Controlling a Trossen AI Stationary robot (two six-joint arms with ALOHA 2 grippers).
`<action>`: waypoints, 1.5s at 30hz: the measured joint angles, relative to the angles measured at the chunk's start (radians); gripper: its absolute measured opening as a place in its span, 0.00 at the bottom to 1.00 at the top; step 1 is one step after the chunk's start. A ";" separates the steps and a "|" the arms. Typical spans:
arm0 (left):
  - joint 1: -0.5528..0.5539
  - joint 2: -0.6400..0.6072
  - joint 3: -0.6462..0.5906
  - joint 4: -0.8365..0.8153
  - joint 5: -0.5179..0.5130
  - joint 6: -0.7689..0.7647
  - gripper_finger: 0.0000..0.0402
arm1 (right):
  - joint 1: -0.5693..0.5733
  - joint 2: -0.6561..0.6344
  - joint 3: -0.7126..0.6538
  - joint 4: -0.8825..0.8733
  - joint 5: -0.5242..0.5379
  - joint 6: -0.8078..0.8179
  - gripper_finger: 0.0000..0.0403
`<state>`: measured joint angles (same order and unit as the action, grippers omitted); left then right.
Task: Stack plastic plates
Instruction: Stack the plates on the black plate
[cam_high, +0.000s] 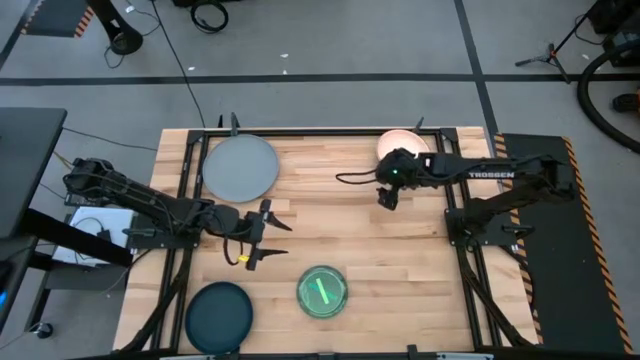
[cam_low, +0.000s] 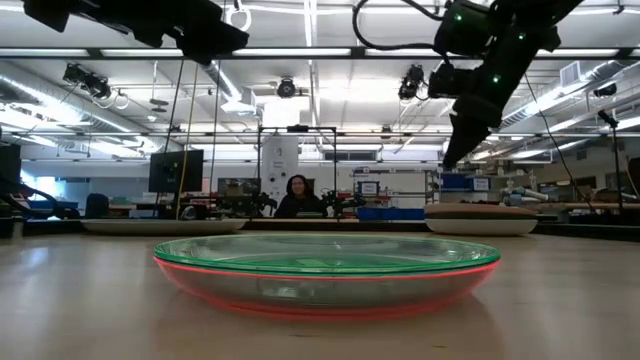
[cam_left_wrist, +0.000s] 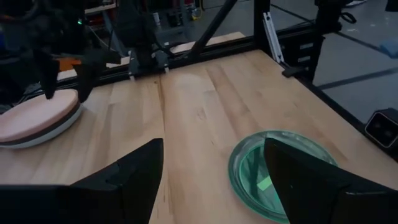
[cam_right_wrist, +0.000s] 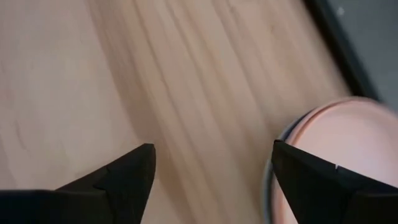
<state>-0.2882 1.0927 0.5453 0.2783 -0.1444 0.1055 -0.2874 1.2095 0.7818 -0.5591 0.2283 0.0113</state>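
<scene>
A translucent teal plate (cam_high: 322, 291) sits on a red plate (cam_low: 330, 296) near the table's near edge. A peach plate (cam_high: 402, 141) tops a small stack (cam_left_wrist: 34, 118) at the far right. A large grey plate (cam_high: 240, 167) lies at the far left, a dark teal plate (cam_high: 219, 316) at the near left. My left gripper (cam_high: 277, 240) is open above bare wood, left of the teal plate (cam_left_wrist: 283, 174). My right gripper (cam_high: 388, 196) is open, raised above the table just beside the peach plate (cam_right_wrist: 339, 155).
Black frame rails run along the table's left (cam_high: 187, 170) and right (cam_high: 447, 190) sides. Bare wood (cam_high: 330, 200) lies between the plates at the table's middle. A person (cam_low: 298, 196) sits in the room beyond the far edge.
</scene>
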 joint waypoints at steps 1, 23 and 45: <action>0.000 0.000 0.000 0.000 0.000 -0.004 0.71 | 0.000 0.000 0.005 0.006 0.008 -0.020 0.80; -0.059 -0.131 0.000 -0.084 0.141 -0.013 0.71 | -0.006 0.017 -0.035 0.045 0.096 -0.014 0.79; -0.425 -0.178 0.011 -0.083 -0.103 -0.274 0.71 | -0.212 0.220 -0.110 0.129 0.219 -0.046 0.72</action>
<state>-0.7135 0.9150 0.5568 0.1951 -0.2474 -0.1688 -0.4991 1.4296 0.6720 -0.4303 0.4469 -0.0348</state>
